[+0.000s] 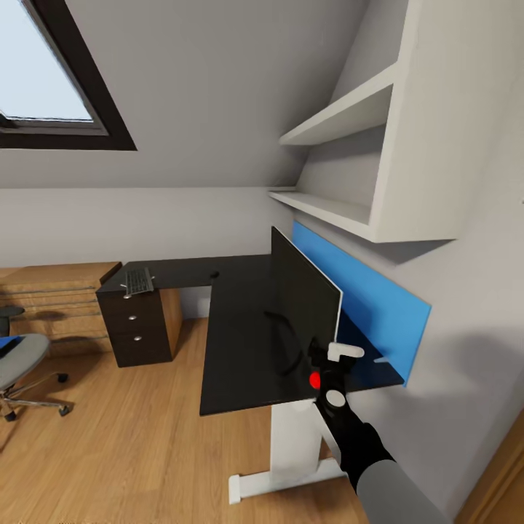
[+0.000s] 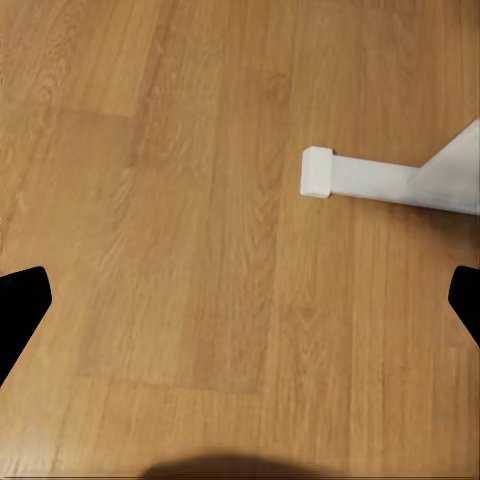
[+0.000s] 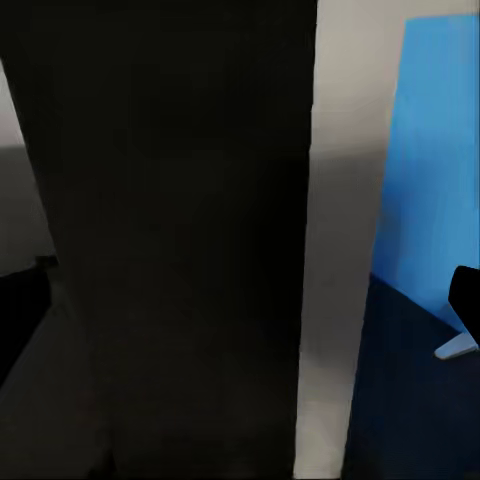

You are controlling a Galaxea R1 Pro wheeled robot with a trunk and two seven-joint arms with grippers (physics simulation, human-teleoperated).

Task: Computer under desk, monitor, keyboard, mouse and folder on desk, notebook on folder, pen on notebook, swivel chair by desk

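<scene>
Right claw (image 1: 329,362) at the monitor's (image 1: 306,306) near edge; whether it grips cannot be told. Monitor upright on the black worktop (image 1: 233,364), before a blue wall panel (image 1: 378,306). Keyboard (image 1: 137,281) on the far wing. Swivel chair (image 1: 18,360) well apart. Left claw (image 2: 240,300) spread over wood floor (image 2: 180,200).

Black monitor (image 1: 306,302) upright on desk (image 1: 233,349); keyboard (image 1: 138,281) far end.

monitor (image 1: 304,309) and keyboard (image 1: 137,281) on desk (image 1: 233,364)

Head camera high above desk (image 1: 240,342)
</scene>
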